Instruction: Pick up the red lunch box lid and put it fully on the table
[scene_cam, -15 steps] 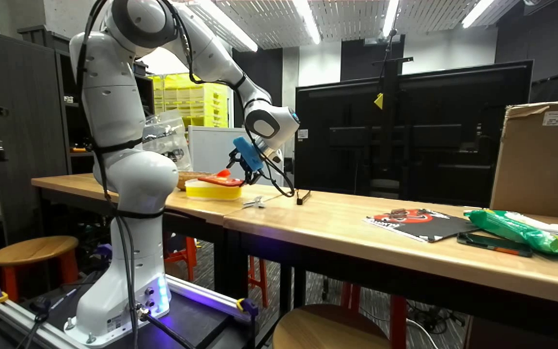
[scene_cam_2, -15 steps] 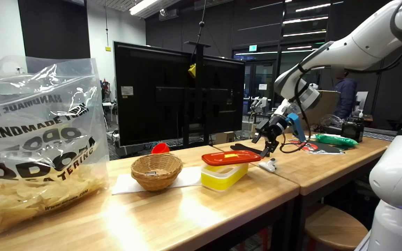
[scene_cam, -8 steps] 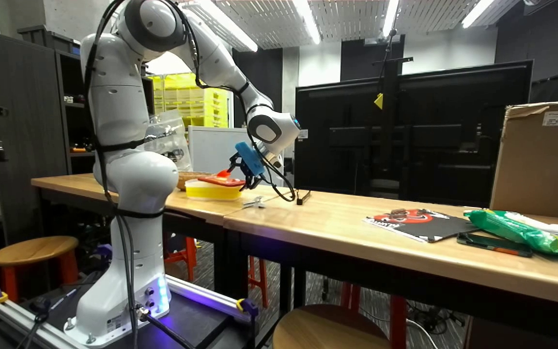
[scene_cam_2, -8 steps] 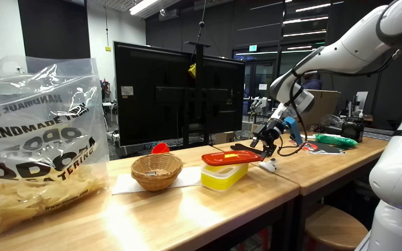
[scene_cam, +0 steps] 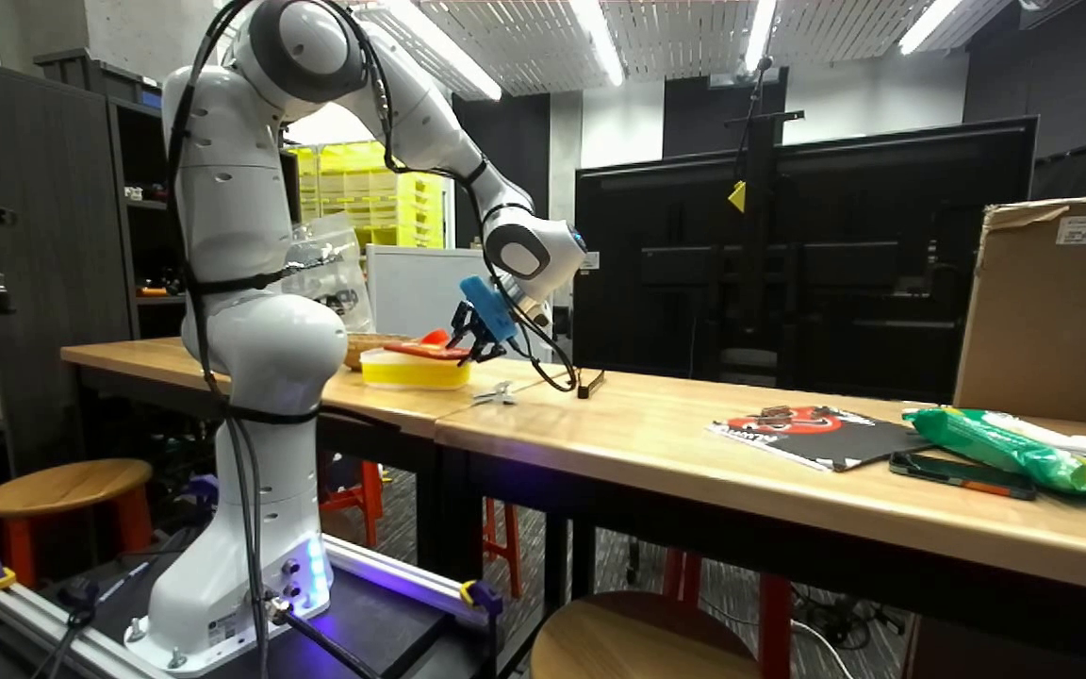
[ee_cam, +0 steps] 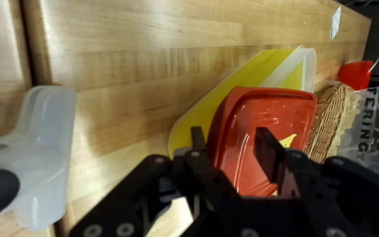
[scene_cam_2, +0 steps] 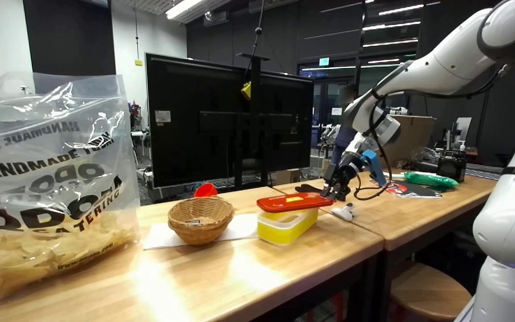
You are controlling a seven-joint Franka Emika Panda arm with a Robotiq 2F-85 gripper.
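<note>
The red lunch box lid [scene_cam_2: 280,203] lies slightly tilted across the top of the yellow container [scene_cam_2: 280,230], its end jutting past the container's rim. That container stands on the table [scene_cam_2: 239,281]. At the lid's overhanging end is my gripper [scene_cam_2: 328,191], also seen in an exterior view [scene_cam: 458,353]. From the wrist view, the gripper [ee_cam: 228,131] is open, with a gap between its fingers and the lid's near edge [ee_cam: 220,131] in between. The right finger stands over the lid's top, the left one just outside its rim; whether they touch it I cannot tell.
A white clip [scene_cam_2: 344,212] lies close by on the table, near the seam. Beyond the container are a wicker basket [scene_cam_2: 200,221], a red cup [scene_cam_2: 205,190] and a clear bag of chips [scene_cam_2: 52,188]. A dark bar [scene_cam: 590,382] lies behind the clip.
My gripper has moved slightly toward the lid, and its fingers have drawn closer together around the lid's end. The lid has shifted a little away from the gripper's side.
</note>
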